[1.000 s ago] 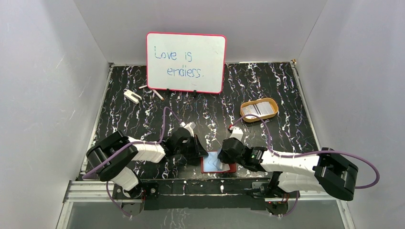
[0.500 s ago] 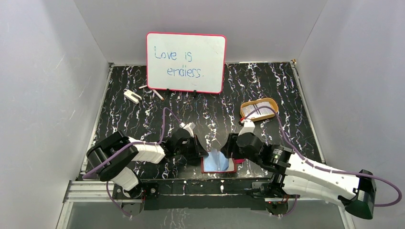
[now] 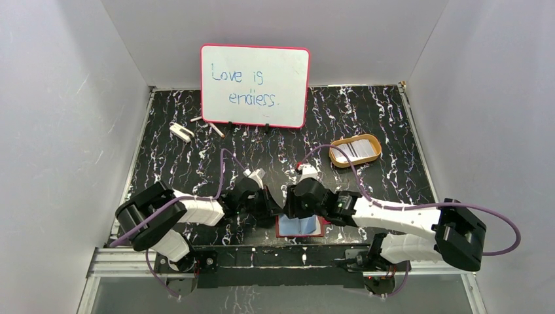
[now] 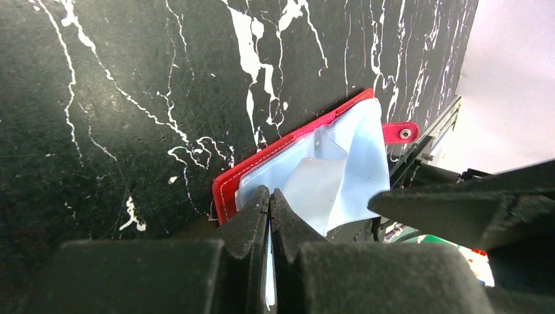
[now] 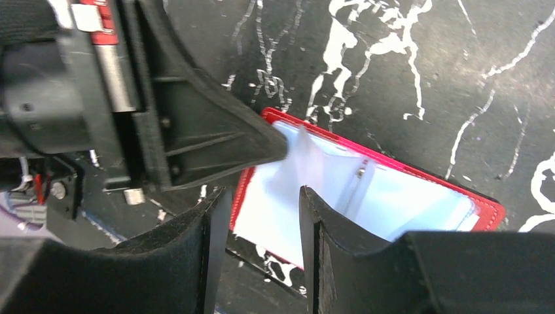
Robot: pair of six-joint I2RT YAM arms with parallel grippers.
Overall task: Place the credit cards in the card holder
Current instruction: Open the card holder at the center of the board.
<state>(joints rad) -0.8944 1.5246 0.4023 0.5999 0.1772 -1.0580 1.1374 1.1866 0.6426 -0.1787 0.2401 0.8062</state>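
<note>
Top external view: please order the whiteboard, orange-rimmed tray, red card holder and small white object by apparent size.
Largest: whiteboard, clearly.
Next: orange-rimmed tray and red card holder. They look similar, and the holder is partly covered, so I leave them unranked.
Smallest: small white object.

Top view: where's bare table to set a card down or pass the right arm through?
Bare: the middle, in front of the whiteboard and left of the orange tray; the left strip between the small white item and the left arm. Crowded: near edge, where left gripper and right gripper meet over the card holder.
</note>
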